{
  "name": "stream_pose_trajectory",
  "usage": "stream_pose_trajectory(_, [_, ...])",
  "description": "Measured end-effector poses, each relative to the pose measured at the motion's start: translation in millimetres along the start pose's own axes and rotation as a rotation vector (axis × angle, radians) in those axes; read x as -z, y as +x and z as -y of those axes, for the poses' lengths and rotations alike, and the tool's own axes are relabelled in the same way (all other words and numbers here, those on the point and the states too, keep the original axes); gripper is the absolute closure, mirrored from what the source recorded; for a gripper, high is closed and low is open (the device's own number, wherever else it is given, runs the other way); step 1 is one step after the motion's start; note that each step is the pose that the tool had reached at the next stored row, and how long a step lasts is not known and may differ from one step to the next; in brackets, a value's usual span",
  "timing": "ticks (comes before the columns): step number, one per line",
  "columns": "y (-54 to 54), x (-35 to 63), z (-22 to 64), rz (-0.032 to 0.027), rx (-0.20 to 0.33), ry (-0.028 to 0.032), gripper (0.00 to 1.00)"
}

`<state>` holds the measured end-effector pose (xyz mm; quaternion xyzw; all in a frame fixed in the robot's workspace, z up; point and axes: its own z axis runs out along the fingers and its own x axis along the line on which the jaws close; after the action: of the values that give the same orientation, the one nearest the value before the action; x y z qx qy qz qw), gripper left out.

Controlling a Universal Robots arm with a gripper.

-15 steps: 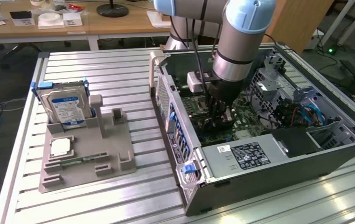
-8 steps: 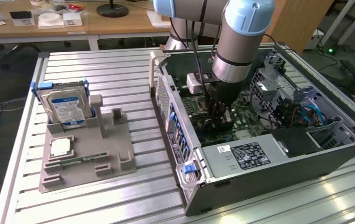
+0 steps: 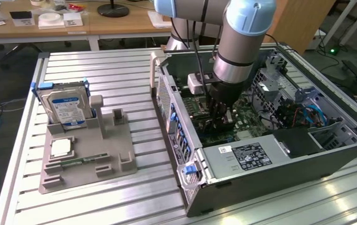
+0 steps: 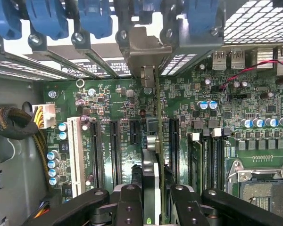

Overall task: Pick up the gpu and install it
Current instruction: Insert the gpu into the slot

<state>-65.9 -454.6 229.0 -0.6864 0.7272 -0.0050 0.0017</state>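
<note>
Gripper (image 4: 151, 200) is clamped on the gpu (image 4: 153, 141) edge-on over the motherboard (image 4: 254, 108) slots, so any tilt could jam it beside its slot.

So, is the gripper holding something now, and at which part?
Yes: the gripper holds the gpu edge-on by its upper edge, above the motherboard slots.

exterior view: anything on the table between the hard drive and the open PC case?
Just the grey holder beside the hard drive, then bare table up to the case.
</note>
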Motion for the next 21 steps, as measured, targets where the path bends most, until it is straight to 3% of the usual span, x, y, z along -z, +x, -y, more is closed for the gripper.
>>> stream_pose_trajectory(21, [0.0,-0.3,-1.4,0.0006,0.0,-0.0008,0.73])
